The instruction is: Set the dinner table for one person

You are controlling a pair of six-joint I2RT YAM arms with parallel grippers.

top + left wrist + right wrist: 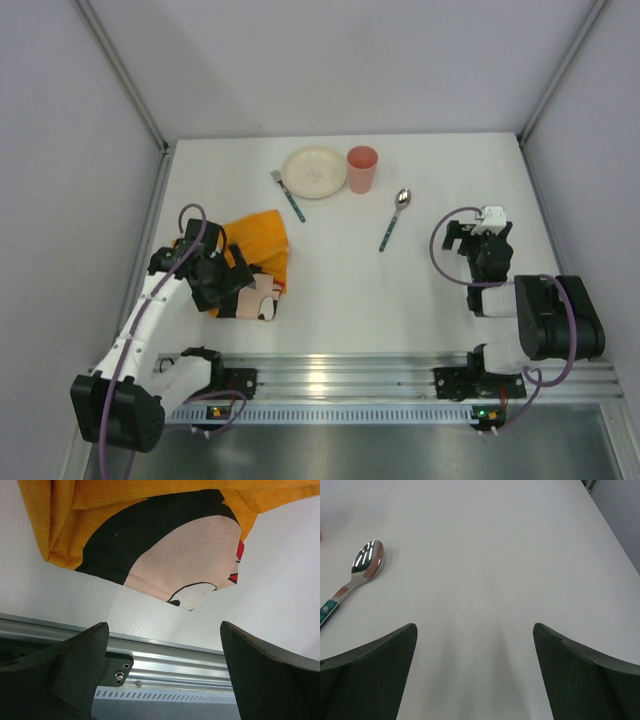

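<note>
The white dinner table [340, 290] carries a cream plate [314, 172], a pink cup [362, 168], a fork [289, 197] and a green-handled spoon [394, 221] at the back. An orange Mickey Mouse cloth [262, 250] lies crumpled at the left. My left gripper [232, 285] is open and empty, hovering over the cloth's near edge. In the left wrist view the cloth [165, 555] lies just beyond the gripper [164, 630]. My right gripper [478, 233] is open and empty over bare table at the right. In the right wrist view [474, 630] the spoon [364, 565] lies to its left.
An aluminium rail [330, 375] runs along the near edge and also shows in the left wrist view [170, 662]. Grey walls close in the table on the left, back and right.
</note>
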